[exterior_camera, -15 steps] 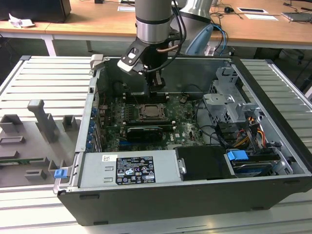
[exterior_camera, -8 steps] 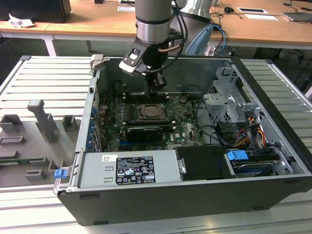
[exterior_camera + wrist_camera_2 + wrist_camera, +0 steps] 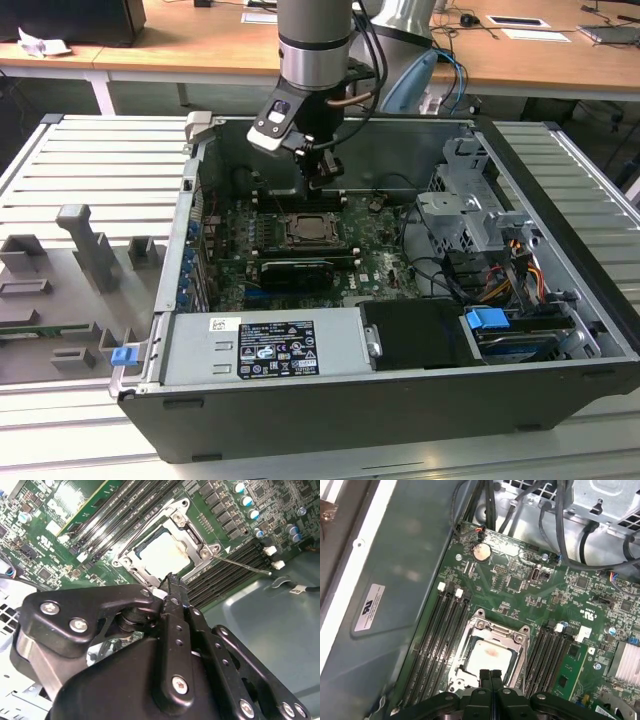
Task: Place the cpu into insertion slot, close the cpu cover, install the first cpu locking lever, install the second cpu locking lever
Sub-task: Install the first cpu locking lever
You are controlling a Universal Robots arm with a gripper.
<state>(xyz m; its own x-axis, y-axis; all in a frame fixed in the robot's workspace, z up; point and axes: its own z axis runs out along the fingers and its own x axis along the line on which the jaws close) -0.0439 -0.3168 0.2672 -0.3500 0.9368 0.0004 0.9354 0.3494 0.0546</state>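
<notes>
I see my pincer point(image 3: 490, 674) closed on nothing, hanging just above the cpu point(image 3: 489, 656). The cpu lies flat on the motherboard point(image 3: 520, 587), with the cpu cover point(image 3: 495, 629) lowered around it.

1. The exterior view has even, diffuse room light. The wooden desks point(image 3: 200, 40) across the top of the frame and the ribbed table point(image 3: 90, 170) at the exterior view's left are bright.
2. Inside the computer case point(image 3: 350, 420) it is dimmer. The green circuit board point(image 3: 385, 255) lies in soft shadow under the arm point(image 3: 315, 40), whose metal sleeve carries a pale highlight.
3. In both wrist views, glare bleaches the cpu point(image 3: 162, 552) point(image 3: 490, 657) face almost white.
4. In the first wrist view, the coin battery point(image 3: 481, 552) glares.
5. In the second wrist view, the black gripper point(image 3: 172, 578) shows only a dull sheen.
</notes>
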